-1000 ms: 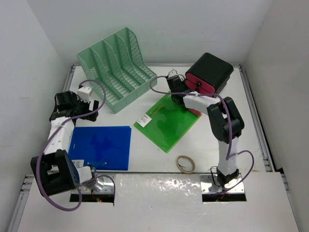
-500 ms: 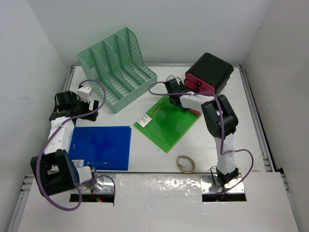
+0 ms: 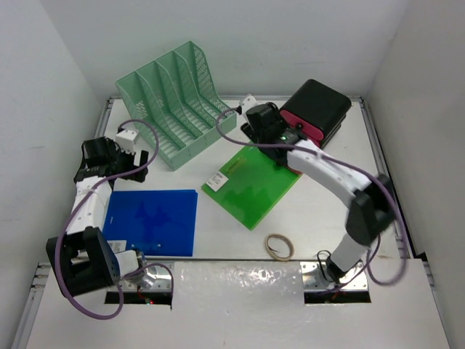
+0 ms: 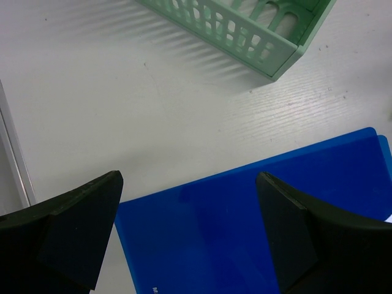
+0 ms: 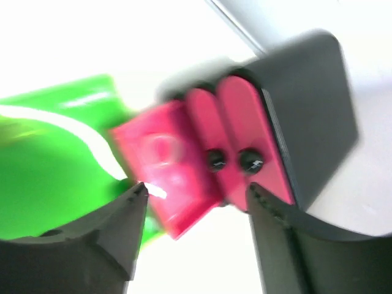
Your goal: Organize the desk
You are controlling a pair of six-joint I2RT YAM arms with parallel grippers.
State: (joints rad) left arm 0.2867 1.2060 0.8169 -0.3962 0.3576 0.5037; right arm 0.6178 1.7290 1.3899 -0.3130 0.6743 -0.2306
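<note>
Holding the right hand (image 5: 196,190) wide, empty, above the surface (image 3: 327,207) right of the mint rack (image 3: 178,102). Holding the left hand (image 4: 188,179) wide left of it.

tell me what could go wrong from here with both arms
1. The right gripper is open close by the black case and its open pink drawer; its wrist view is blurred, so it could knock either.
2. The pink drawer seems to overlap the green folder at a corner; pulling the folder may drag it.
3. The left gripper hangs open over the flat blue folder, which may slide rather than lift.
</note>
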